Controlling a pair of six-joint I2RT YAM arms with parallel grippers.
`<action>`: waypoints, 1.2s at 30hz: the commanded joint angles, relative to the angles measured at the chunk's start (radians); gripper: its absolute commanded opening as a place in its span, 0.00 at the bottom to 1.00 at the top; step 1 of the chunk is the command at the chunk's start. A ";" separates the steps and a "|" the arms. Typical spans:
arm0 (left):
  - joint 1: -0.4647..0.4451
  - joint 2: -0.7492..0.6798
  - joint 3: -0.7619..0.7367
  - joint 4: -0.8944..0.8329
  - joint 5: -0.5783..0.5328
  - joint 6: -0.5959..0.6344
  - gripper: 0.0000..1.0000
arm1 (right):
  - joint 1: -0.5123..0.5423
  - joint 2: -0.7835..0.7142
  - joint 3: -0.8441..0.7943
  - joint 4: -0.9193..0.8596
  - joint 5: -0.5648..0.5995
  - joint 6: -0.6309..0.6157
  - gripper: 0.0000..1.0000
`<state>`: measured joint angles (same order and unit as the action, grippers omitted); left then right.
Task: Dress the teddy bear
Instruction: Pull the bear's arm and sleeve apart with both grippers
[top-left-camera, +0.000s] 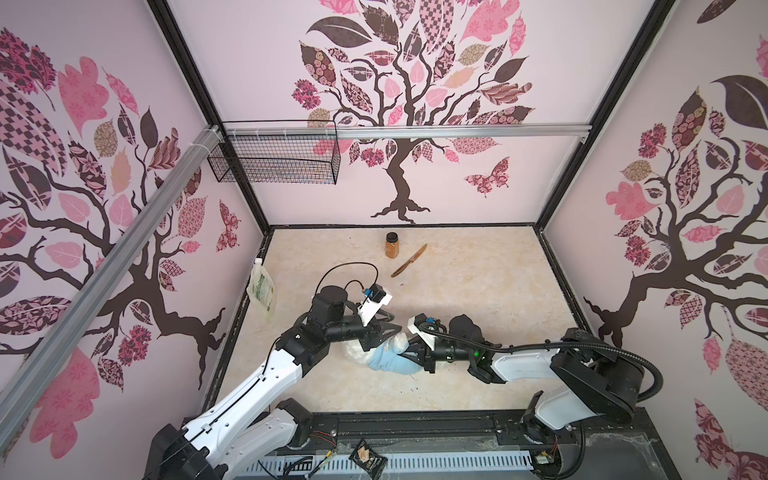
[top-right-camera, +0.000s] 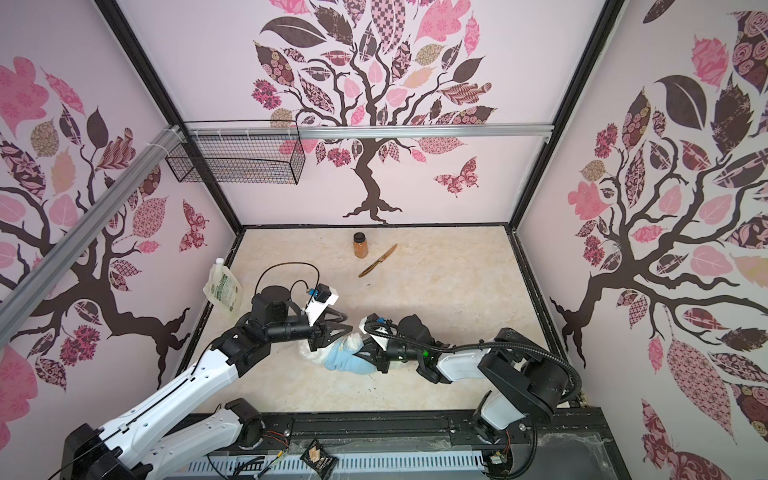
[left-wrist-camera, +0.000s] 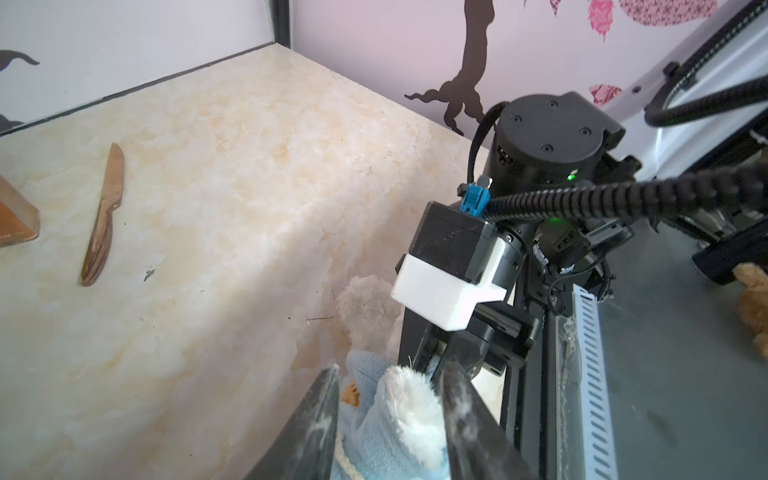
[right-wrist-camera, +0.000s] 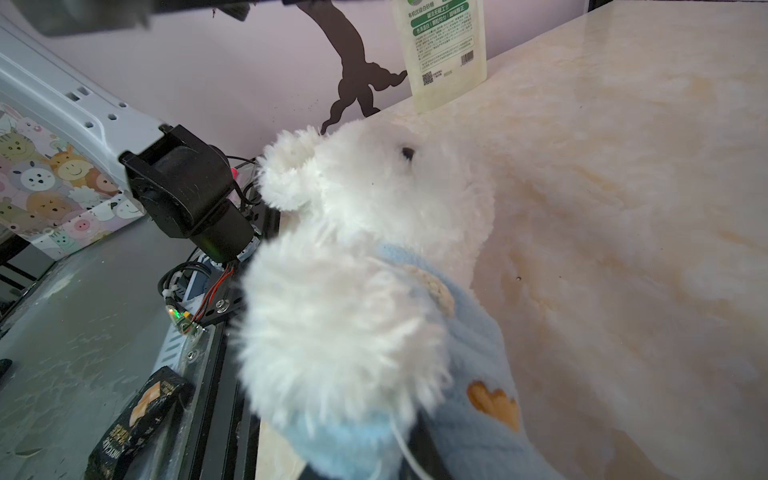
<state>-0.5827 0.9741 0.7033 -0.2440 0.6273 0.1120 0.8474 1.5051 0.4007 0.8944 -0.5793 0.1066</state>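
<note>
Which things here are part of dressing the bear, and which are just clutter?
In the job:
teddy bear
blue shirt, partly on the bear
left pincer, open around a paw
right pincer, closed on the shirt

Lying about:
spice jar
wooden knife
pouch against the wall
wire basket
snack packet at the front

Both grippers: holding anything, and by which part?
Right gripper pinches the light blue shirt at its bunched edge, beside the teddy bear. Left gripper holds nothing: its jaws are apart, straddling the bear's white paw.
</note>
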 joint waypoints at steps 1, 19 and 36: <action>-0.005 0.031 0.062 -0.081 0.067 0.152 0.48 | -0.004 -0.019 -0.005 -0.022 -0.028 0.013 0.16; -0.065 0.206 0.127 -0.166 0.100 0.239 0.30 | -0.005 -0.008 0.000 -0.020 -0.021 0.016 0.16; -0.067 0.139 0.027 0.223 -0.023 -0.425 0.00 | 0.060 -0.288 -0.072 -0.080 0.364 -0.023 0.86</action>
<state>-0.6445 1.1336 0.7521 -0.1585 0.6281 -0.1146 0.8650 1.2621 0.3355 0.8188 -0.3347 0.1318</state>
